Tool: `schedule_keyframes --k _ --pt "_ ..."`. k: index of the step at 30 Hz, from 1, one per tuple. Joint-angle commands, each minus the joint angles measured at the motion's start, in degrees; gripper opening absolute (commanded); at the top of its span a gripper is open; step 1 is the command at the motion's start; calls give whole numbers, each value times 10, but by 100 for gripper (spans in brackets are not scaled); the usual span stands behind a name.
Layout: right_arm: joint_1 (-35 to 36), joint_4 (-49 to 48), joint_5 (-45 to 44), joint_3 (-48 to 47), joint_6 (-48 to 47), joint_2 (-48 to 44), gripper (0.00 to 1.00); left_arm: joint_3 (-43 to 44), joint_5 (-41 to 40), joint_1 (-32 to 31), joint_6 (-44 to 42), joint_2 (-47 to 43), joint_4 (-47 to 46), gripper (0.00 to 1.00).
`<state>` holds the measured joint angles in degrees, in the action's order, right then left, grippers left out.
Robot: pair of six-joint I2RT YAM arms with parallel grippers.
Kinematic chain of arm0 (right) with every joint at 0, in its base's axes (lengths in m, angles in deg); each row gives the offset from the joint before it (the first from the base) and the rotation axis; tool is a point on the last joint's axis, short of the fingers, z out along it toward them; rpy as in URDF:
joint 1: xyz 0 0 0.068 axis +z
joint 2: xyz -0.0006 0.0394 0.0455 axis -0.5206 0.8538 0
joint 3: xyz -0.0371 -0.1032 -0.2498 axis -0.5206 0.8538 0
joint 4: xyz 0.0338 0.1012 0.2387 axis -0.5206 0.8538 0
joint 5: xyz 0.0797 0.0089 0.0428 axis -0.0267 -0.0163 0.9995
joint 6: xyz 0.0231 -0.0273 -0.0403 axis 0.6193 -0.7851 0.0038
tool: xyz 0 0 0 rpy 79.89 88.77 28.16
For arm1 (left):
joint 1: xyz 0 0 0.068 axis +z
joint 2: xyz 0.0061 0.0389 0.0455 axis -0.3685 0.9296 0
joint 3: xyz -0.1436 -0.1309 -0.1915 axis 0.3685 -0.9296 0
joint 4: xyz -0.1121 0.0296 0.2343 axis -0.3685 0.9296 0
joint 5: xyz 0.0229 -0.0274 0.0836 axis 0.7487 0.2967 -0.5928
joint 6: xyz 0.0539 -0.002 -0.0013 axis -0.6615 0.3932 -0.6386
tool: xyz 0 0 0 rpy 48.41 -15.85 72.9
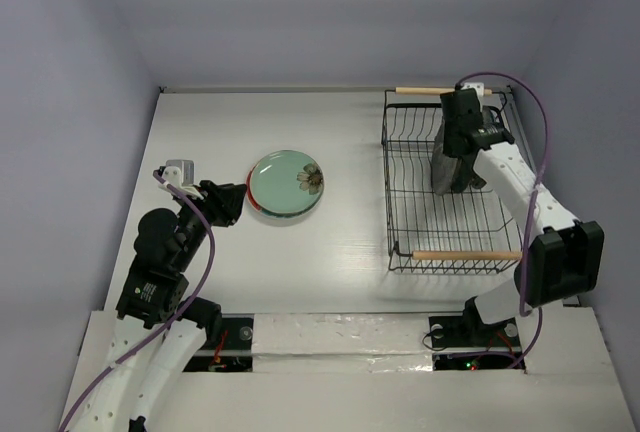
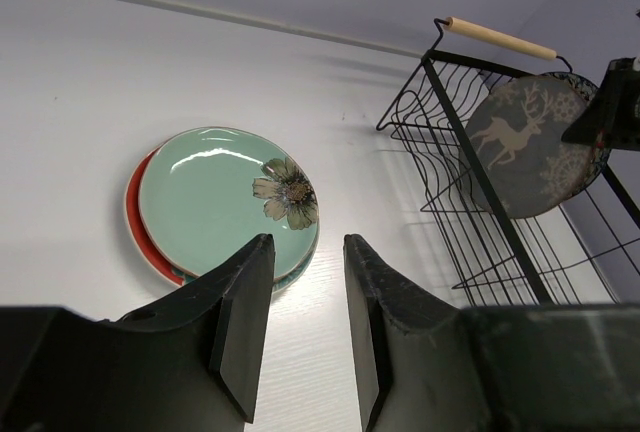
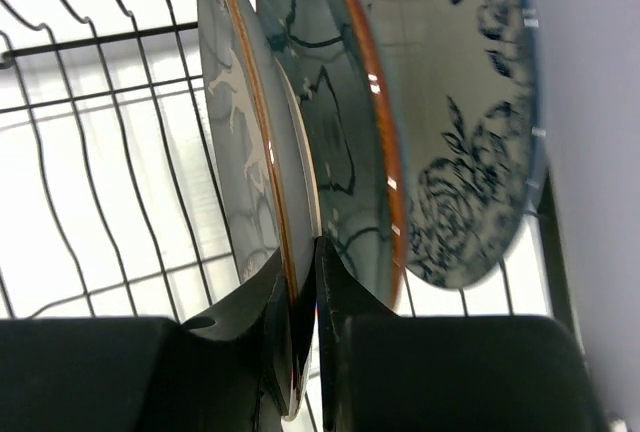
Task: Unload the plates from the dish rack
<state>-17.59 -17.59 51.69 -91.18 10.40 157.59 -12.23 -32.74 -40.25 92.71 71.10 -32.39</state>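
Observation:
Three plates stand on edge in the black wire dish rack: a grey-brown deer plate, a dark teal plate and a white plate with a blue floral rim. My right gripper is shut on the deer plate's rim, one finger on each face. The left wrist view shows that deer plate upright in the rack. A pale green flower plate lies on a red plate on the table. My left gripper is open and holds nothing, just left of that stack.
The rack has two wooden rod handles, one at the far end and one at the near end. White walls close in the table on the left, back and right. The right arm's purple cable arcs over the rack's right side.

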Motion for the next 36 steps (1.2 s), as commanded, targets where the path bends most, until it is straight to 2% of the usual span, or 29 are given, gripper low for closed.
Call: schedule_keyframes --k 1,10,14,18,21,24,29,36 --pt "0 -17 -10 -63 -7 -72 0 9 6 -2 -3 -1 -19 31" --pt "20 9 30 -120 12 -165 0 8 6 -2 -2 0 -20 32" --pt "59 -22 45 -127 32 -209 0 8 6 -2 -1 -1 -20 32" --pt "113 -101 133 -100 77 -230 0 8 6 -2 -1 -2 -21 32" --pt "157 -192 239 -64 127 -208 0 7 6 -2 0 -3 -21 32" --pt "191 -269 329 -48 183 -148 0 6 1 -2 0 -6 -21 32" --pt "241 -351 366 -61 233 -26 0 6 -2 -2 0 -10 -20 32" --pt "257 -469 414 -30 332 71 0 6 -1 -2 1 -9 -21 33"
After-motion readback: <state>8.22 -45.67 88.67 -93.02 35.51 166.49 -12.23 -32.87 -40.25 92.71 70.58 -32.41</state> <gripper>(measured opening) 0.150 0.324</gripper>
